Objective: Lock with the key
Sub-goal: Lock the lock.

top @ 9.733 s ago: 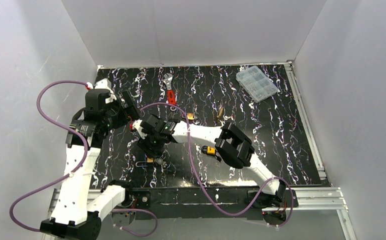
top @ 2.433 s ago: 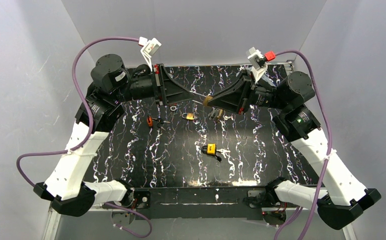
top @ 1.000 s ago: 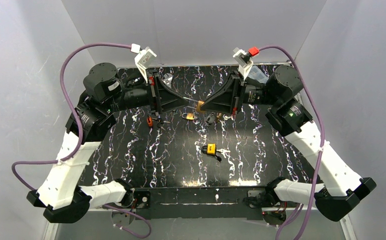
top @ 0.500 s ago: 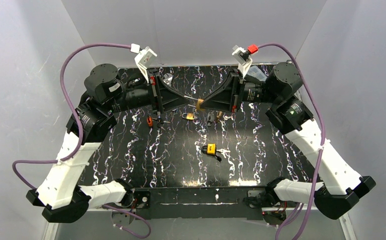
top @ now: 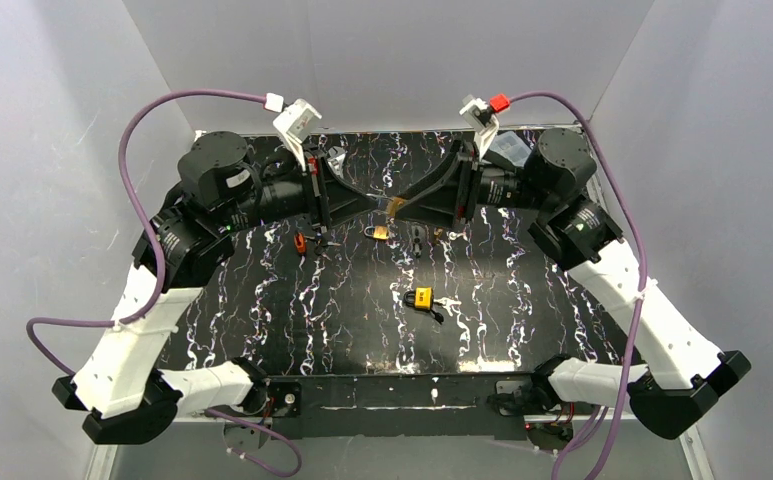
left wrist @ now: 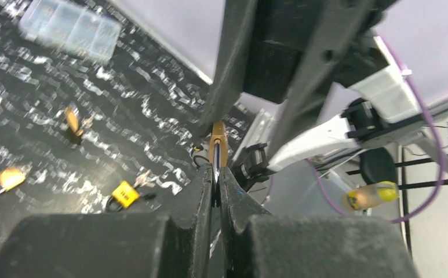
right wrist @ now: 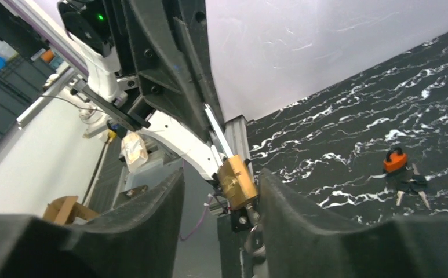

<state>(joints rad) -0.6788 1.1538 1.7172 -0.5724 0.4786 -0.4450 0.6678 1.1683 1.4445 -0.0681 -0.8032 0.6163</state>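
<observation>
Both arms are raised and meet tip to tip above the back of the table. My left gripper (top: 378,203) is shut on the thin silver shackle of a small brass padlock (top: 394,206). The left wrist view shows that padlock (left wrist: 217,136) edge-on, just past my closed left gripper (left wrist: 215,180). My right gripper (right wrist: 221,200) stands open around the padlock (right wrist: 237,180). The lock rests against the right-hand finger (right wrist: 294,217), and a wide gap separates it from the other finger. Its key hangs below, partly hidden.
On the black marbled table (top: 522,300) lie a yellow padlock (top: 422,298) with keys, a second brass padlock (top: 377,232), an orange padlock (top: 300,242) and dark keys (top: 419,238). A clear parts box (top: 510,148) sits at the back right, half hidden by the right arm.
My right gripper's jaws have spread apart, so they no longer clamp the brass padlock. Both arms have edged slightly closer together; the left has closed on the shackle.
</observation>
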